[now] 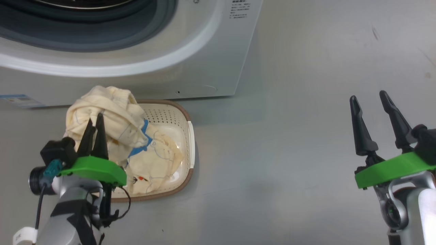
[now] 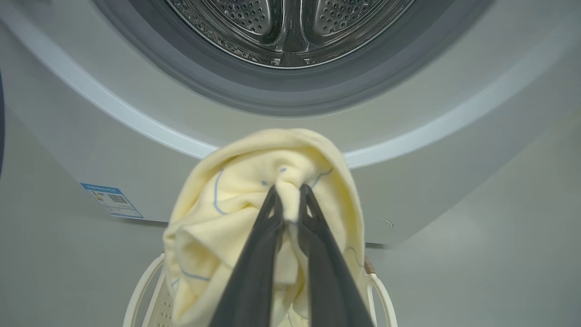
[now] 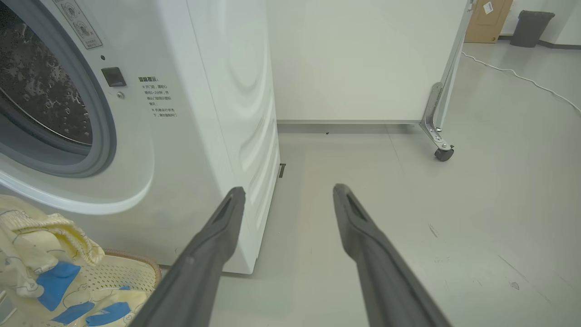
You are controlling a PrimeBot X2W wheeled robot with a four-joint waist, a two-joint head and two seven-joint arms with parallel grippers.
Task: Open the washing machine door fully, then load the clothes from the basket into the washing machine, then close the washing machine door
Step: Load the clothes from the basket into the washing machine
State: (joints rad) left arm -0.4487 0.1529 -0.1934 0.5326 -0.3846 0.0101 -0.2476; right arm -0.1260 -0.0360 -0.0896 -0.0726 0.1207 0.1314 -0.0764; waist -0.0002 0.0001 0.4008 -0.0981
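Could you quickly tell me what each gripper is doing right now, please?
Left gripper: closed on the clothes, over the basket.
Right gripper: open, holding nothing.

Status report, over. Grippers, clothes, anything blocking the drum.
Left gripper shut on clothes, above basket. Right gripper open, empty, over floor. Washing machine drum exposed, nothing blocking it.

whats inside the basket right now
Cream-yellow clothes with blue patches fill the basket; the left hand pinches one bunch. They cover most of its floor, so anything beneath is hidden.
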